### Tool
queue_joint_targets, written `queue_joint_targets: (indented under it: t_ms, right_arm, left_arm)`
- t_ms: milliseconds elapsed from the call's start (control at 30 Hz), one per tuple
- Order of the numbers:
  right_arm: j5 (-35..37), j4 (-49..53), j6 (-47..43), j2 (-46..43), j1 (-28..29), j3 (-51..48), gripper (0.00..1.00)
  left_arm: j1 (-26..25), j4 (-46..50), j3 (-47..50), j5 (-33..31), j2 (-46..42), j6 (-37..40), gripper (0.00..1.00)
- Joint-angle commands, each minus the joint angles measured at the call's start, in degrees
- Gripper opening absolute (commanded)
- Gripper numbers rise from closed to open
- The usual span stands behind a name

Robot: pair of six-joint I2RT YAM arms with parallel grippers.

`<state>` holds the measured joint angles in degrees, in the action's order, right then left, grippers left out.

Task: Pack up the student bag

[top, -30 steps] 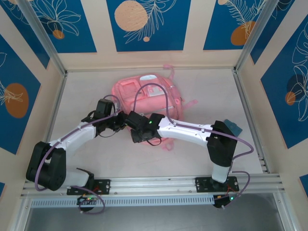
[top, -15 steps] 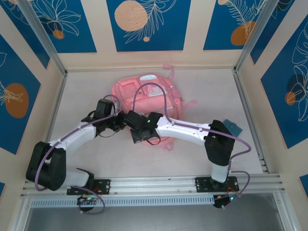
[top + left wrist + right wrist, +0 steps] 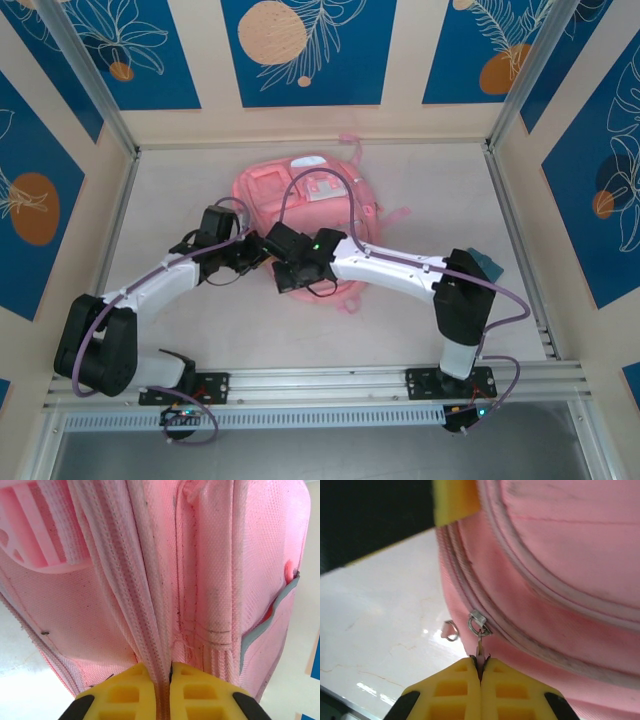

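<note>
Pink student bag (image 3: 305, 195) at upper centre of top view, on pale table (image 3: 440, 200); left gripper (image 3: 160, 672) clamped on its zip seam (image 3: 150, 630); right gripper (image 3: 481, 662) pinched shut on metal zip pull (image 3: 479, 642) at bag's lower edge; bare surface left and right of bag.

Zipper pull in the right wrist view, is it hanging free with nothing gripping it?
No, the right hand is shut on the thin metal zipper pull of the student bag.

Bright even light, soft shadows, glare on table (image 3: 370, 686); wrist close-ups slightly blurred
</note>
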<state>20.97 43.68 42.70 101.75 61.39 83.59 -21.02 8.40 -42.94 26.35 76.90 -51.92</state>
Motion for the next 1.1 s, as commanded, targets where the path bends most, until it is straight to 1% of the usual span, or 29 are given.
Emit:
queue_joint_targets:
  t_ms: [0, 100, 200, 300, 400, 433, 467, 500, 533, 567, 633, 767, 867, 1000, 1067]
  right_arm:
    - [6.7, 12.7, 5.5, -4.5, 0.4, -1.8, 0.0]
    - [9.7, 17.2, 8.9, -5.8, -0.2, -5.3, 0.0]
    - [11.4, 19.2, 11.4, -6.8, -1.7, -8.2, 0.0]
    - [13.4, 19.9, 13.1, -7.7, -3.7, -9.4, 0.0]
    - [13.8, 18.0, 12.0, -8.4, -6.0, -9.9, 0.0]
    - [13.2, 16.8, 11.0, -8.7, -6.5, -9.8, 0.0]
    - [12.2, 14.6, 9.1, -9.2, -6.8, -9.8, 0.0]
    - [10.9, 11.8, 6.8, -9.6, -6.8, -9.7, 0.0]
    - [9.2, 9.1, 4.3, -9.9, -6.7, -9.7, 0.0]
    - [6.6, 6.1, 1.6, -10.2, -6.6, -9.4, 0.0]
    - [2.9, 1.6, -2.3, -9.9, -6.2, -8.3, 0.0]
    - [-3.9, -3.2, -6.6, -6.9, -6.0, -3.7, 0.0]
    - [-8.3, -6.1, -8.3, -3.6, -5.3, 0.1, 0.0]
    - [-11.4, -7.8, -8.6, 1.1, -4.4, 4.8, 0.0]
    - [-11.6, -8.0, -8.4, 3.1, -4.1, 7.0, 0.0]
  left_arm:
    - [-0.1, 1.7, -2.1, -2.9, 0.6, 2.3, 0.04]
    - [0.0, 1.9, -2.3, -3.7, 1.1, 2.3, 0.03]
    - [0.0, 2.4, -2.6, -4.2, 1.0, 2.6, 0.01]
    - [0.0, 3.4, -3.0, -4.5, 0.6, 3.1, 0.01]
    - [0.1, 5.0, -3.4, -5.1, -0.1, 3.9, 0.02]
    - [0.2, 5.9, -3.6, -5.7, -0.3, 4.3, 0.06]
    - [0.3, 7.2, -4.0, -6.4, -0.6, 4.7, 0.13]
    - [0.5, 9.1, -4.4, -7.6, -0.9, 5.3, 0.25]
    - [0.7, 10.9, -4.8, -9.1, -1.3, 6.0, 0.34]
    - [1.1, 13.2, -5.2, -11.1, -1.8, 6.7, 0.41]
    - [2.2, 15.8, -5.3, -12.9, -2.9, 7.8, 0.5]
    - [4.7, 17.8, -4.4, -12.6, -6.7, 7.5, 0.59]
    - [5.7, 19.2, -4.0, -12.7, -10.1, 6.4, 0.62]
    - [6.0, 23.2, -3.7, -17.6, -14.3, 5.3, 0.66]
    - [6.2, 23.7, -3.1, -18.2, -15.6, 4.6, 0.67]
